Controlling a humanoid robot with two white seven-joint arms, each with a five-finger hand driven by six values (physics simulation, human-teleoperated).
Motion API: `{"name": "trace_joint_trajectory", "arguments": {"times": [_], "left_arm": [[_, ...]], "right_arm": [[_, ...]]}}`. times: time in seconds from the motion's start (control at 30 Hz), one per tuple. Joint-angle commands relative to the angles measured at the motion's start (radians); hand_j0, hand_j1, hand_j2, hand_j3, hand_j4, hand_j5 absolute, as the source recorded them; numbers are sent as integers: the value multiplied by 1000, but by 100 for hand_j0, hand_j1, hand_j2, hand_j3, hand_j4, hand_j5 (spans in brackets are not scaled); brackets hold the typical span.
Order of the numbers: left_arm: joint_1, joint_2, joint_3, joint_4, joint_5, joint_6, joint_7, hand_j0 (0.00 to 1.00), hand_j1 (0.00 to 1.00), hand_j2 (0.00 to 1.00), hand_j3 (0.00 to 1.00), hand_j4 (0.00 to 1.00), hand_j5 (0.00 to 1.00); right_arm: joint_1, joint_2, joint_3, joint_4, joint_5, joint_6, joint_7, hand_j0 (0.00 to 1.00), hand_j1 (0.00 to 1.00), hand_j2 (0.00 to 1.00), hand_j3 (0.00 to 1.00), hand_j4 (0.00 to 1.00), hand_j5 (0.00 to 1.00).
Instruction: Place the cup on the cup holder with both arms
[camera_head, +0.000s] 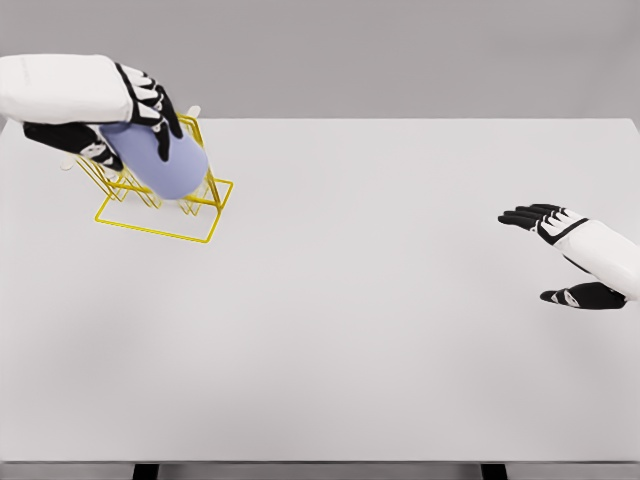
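A pale blue cup (165, 160) lies tilted over the yellow wire cup holder (160, 215) at the table's far left. My left hand (125, 120) is shut on the cup, its black fingers over the cup's upper end and the thumb underneath. The cup's mouth is hidden by the hand, and I cannot tell whether the cup rests on a peg. My right hand (555, 255) hovers over the table's right side, far from the holder, fingers spread and holding nothing.
The white table (350, 320) spans the view, with its front edge near the bottom. The holder's cream peg tips (193, 112) poke up beside the cup.
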Motion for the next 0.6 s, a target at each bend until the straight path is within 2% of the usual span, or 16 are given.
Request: {"name": "trace_joint_trajectory", "arguments": {"times": [0.0, 0.57], "left_arm": [[0, 3, 2, 25, 4, 3, 1, 51, 51, 51, 51, 51, 51], [20, -10, -5, 113, 1, 3, 1, 51, 51, 51, 51, 51, 51]], "right_arm": [[0, -1, 0, 0, -8, 3, 0, 100, 100, 100, 100, 100, 100], [0, -1, 1, -1, -8, 3, 0, 100, 100, 100, 100, 100, 100]]}}
